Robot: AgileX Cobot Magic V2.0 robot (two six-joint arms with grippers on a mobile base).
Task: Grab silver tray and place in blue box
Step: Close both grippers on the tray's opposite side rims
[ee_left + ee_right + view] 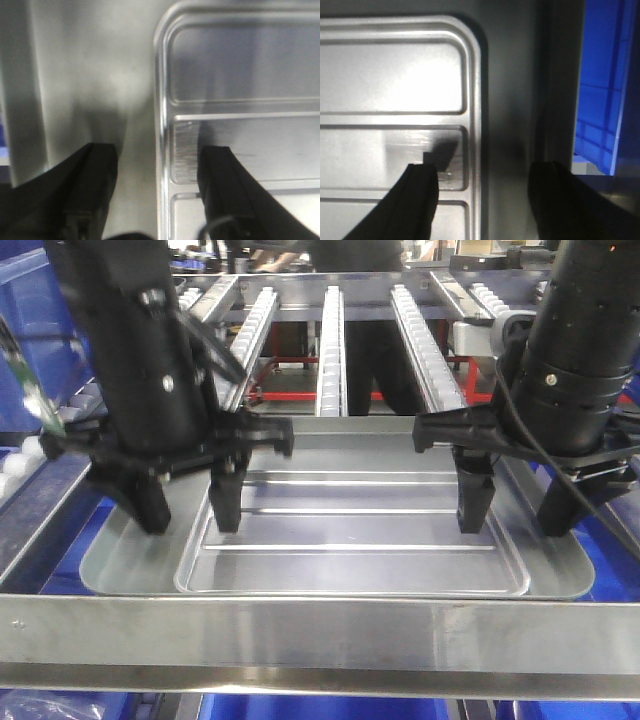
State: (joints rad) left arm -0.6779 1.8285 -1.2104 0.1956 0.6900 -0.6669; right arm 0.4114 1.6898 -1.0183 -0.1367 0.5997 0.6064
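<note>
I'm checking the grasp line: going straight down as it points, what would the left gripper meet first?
Probably the silver tray: its left rim lies between the fingers of the open left gripper. Remaining height is unclear.

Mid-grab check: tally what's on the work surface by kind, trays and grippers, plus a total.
silver tray: 1
grippers: 2 (left gripper, right gripper, both open, each straddling a side rim of the tray)
Total: 3

a grey metal platform (128, 565) with rounded corners carries the silver tray (350, 565), lying flat on it.
</note>
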